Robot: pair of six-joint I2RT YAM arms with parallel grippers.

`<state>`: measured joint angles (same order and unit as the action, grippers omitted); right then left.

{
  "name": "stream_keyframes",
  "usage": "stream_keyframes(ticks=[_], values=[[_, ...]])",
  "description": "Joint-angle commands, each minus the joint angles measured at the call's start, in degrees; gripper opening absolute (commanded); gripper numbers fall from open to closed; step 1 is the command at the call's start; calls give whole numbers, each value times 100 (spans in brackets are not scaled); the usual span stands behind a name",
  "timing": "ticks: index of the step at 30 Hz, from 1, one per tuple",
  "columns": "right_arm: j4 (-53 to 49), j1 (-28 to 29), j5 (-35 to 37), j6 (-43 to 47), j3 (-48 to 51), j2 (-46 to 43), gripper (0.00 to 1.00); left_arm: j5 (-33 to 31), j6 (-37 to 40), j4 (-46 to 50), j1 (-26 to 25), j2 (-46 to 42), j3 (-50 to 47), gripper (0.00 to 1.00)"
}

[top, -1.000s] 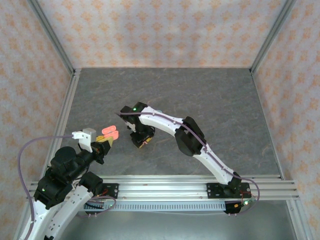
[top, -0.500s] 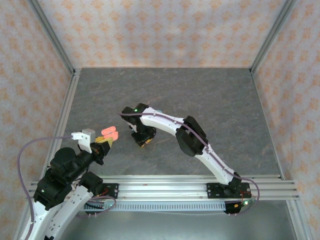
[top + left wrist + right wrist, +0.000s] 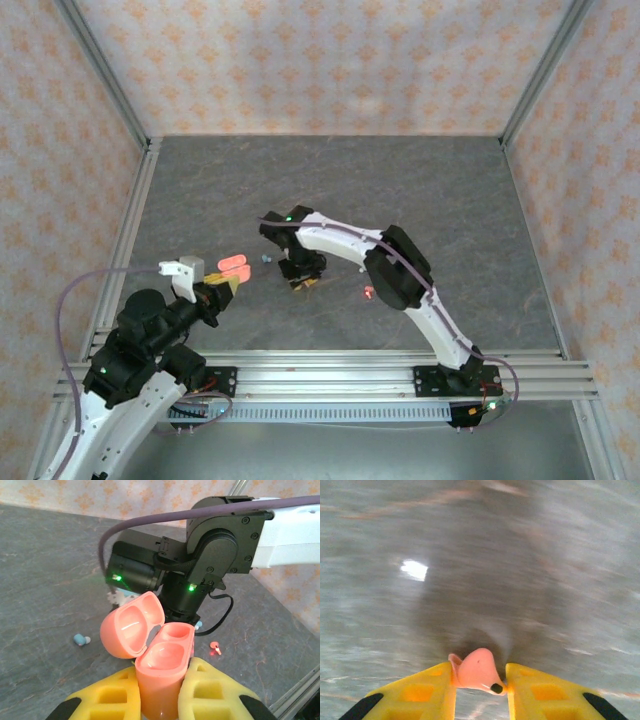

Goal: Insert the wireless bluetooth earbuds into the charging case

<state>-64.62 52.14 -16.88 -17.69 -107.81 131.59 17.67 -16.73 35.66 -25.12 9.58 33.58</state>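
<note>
The right gripper (image 3: 479, 679), clamped on a rounded pink earbud (image 3: 475, 667), could let it twist or drop short of the open case (image 3: 162, 655) that the left gripper (image 3: 161, 692) clamps at 9 o'clock.

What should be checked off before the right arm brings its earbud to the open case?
1. lid of the charging case open: ok.
2. left gripper clamped on the case: ok.
3. pink earbud pinched in the right gripper: ok.
4. wells of the case empty: ok.
5. Earbud's stem lined up with a well: cannot tell; the right wrist view is blurred.
</note>
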Motion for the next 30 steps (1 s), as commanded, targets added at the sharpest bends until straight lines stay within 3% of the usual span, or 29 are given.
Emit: stream_keyframes(ticks=[1, 5, 11, 21, 30], values=[[196, -493, 219, -1064, 840, -555, 31, 284, -131, -637, 3, 175, -79, 0], [622, -720, 14, -1462, 1626, -966, 40, 429, -115, -869, -4, 454, -115, 0], [618, -780, -131, -1575, 1807, -1198, 54, 452, -6, -1144, -5, 717, -142, 0], [555, -938, -466, -1294, 1556, -1608, 58, 583, 43, -1338, 5, 844, -206, 0], [86, -929, -578, 457, 762, -1180, 52, 676, -101, -1531, -1, 660, -456, 0]])
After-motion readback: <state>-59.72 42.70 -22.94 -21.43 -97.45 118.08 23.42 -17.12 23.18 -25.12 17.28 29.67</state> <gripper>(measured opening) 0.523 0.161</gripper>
